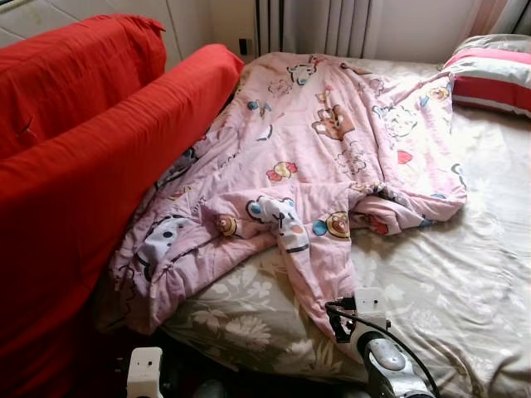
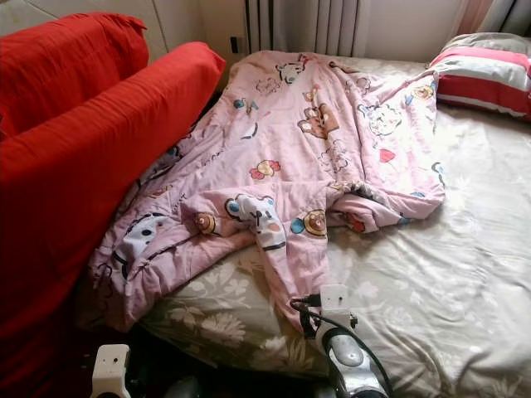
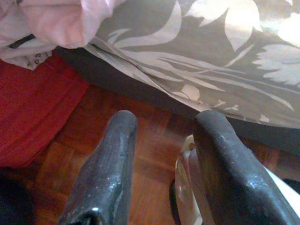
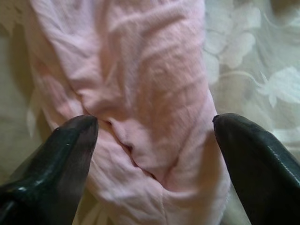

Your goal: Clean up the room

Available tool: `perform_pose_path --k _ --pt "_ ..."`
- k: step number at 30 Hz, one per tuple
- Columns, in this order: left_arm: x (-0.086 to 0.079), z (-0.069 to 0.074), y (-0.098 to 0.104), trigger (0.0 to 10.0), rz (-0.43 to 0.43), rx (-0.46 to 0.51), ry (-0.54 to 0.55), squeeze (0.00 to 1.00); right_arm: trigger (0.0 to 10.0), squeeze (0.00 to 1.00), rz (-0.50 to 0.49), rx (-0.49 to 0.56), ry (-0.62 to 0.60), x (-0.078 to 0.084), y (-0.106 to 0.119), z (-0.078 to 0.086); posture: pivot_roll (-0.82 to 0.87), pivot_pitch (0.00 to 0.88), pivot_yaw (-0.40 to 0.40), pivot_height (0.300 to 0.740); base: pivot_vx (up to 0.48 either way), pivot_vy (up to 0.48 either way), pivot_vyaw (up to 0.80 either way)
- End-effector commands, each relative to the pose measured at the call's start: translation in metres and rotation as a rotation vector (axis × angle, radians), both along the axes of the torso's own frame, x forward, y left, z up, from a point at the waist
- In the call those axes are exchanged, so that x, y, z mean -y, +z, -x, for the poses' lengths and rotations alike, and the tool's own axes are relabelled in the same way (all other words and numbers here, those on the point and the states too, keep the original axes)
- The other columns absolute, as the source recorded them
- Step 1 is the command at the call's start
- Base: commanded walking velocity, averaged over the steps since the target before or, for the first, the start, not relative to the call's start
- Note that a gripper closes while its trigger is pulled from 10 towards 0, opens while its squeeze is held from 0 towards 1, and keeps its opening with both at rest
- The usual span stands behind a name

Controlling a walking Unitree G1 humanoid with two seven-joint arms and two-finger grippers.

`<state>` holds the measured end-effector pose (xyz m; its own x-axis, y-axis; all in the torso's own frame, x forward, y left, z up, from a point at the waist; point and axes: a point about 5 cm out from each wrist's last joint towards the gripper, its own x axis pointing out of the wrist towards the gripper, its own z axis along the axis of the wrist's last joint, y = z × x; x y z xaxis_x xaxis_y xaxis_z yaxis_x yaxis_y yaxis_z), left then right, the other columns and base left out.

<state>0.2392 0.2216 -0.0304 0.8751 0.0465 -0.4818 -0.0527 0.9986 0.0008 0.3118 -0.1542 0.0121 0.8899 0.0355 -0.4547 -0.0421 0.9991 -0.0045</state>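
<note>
A pink cartoon-print quilt lies crumpled across the bed, one long tongue of it hanging toward the front edge. My right arm reaches over the bed's front edge at that tongue. In the right wrist view the right gripper is open, its fingers straddling the pink fabric on both sides. The left gripper is open and empty, held low over the wooden floor beside the bed's edge.
The bed carries a beige floral sheet and a red, white and grey striped pillow at the back right. A red-covered sofa presses against the bed's left side. Curtains hang behind.
</note>
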Motion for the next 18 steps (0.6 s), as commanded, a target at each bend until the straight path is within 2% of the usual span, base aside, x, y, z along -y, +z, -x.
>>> perform_pose_path --k 1,5,11,12,13,14,18 --pt "-0.009 0.012 -0.006 10.0 -0.007 -0.033 0.019 0.00 10.0 1.00 -0.013 -0.024 -0.017 0.000 -0.003 0.002 0.06 0.267 0.051 0.610 0.000 0.000 0.00" --pt "-0.010 0.013 -0.007 10.0 -0.009 -0.039 0.019 0.00 10.0 1.00 -0.025 -0.026 -0.037 0.002 -0.004 0.002 0.06 0.272 0.052 0.610 0.000 0.000 0.00" --pt "-0.010 0.015 -0.008 10.0 -0.009 -0.037 0.014 0.00 10.0 1.00 -0.085 -0.134 -0.017 -0.006 -0.023 0.019 0.07 0.281 0.052 0.610 0.000 0.000 0.00" --pt "-0.010 0.015 -0.008 10.0 -0.009 -0.036 0.013 0.00 10.0 0.18 -0.092 -0.162 -0.003 -0.009 -0.026 0.022 0.07 0.281 0.052 0.610 0.000 0.000 0.00" --pt "-0.010 0.015 -0.007 10.0 -0.010 -0.035 0.012 0.00 10.0 0.18 -0.097 -0.179 0.007 -0.010 -0.029 0.024 0.07 0.281 0.052 0.610 0.000 0.000 0.00" --pt "-0.011 0.016 -0.007 10.0 -0.012 -0.033 0.012 0.00 10.0 0.00 -0.098 -0.212 0.006 -0.012 -0.034 0.029 0.07 0.283 0.055 0.610 0.000 0.000 0.00" --pt "-0.012 0.016 -0.007 10.0 -0.016 -0.030 0.008 0.00 10.0 0.00 -0.115 -0.227 -0.004 -0.013 -0.036 0.032 0.07 0.282 0.060 0.610 0.000 0.000 0.00"
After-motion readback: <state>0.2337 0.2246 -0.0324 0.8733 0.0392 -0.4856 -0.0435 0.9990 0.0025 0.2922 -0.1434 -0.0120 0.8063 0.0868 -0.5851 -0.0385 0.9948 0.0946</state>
